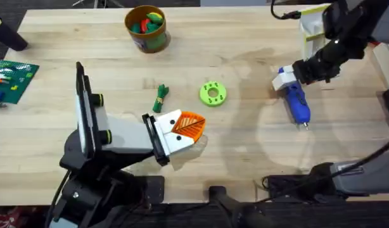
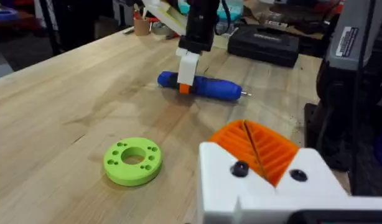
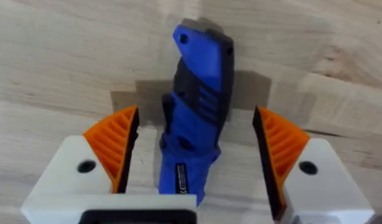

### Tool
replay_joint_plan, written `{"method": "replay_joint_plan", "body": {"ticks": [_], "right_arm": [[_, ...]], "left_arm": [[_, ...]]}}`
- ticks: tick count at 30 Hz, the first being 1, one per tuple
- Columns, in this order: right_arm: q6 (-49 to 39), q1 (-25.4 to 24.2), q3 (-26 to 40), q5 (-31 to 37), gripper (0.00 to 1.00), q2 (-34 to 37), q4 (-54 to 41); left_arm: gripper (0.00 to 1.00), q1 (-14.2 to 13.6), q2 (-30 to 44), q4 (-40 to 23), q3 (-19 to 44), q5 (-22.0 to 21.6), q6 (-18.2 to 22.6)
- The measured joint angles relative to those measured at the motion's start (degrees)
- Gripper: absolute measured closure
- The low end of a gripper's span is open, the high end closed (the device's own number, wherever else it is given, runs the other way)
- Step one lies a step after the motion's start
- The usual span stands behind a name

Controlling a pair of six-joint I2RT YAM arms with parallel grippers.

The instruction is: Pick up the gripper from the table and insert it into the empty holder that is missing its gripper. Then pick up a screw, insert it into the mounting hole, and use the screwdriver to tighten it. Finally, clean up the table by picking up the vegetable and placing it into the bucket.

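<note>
Right wrist view: the right end effector (image 3: pixel 194 162) is spread, orange pads either side of the blue pen-style screwdriver (image 3: pixel 194 118), untouched, lying at the overhead frame's right on the light wooden counter (image 1: pixel 245 152). Centre before closing. The left end effector (image 1: pixel 185 126) is pressed together, empty.

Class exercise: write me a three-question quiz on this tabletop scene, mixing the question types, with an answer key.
1. True or false: the right gripper has its fingers spread either side of the screwdriver.
2. What lies nearer the vegetable: the green disc or the bucket?
3. The screwdriver lies on the table near A) the right arm, B) the left arm.

Key: 1 true; 2 green disc; 3 A.
</note>
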Motion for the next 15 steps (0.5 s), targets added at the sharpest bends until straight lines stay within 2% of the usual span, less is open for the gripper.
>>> {"method": "replay_joint_plan", "body": {"ticks": [8, 15], "right_arm": [[0.2, 0.0, 0.0, 0.1, 0.005, 3.7, 0.9], [0.2, 0.0, 0.0, 0.1, 0.007, 3.7, 1.4]], "left_arm": [[0.988, 0.0, 0.0, 0.0, 0.0, 0.0, 0.0], [0.988, 0.0, 0.0, 0.0, 0.0, 0.0, 0.0]]}}
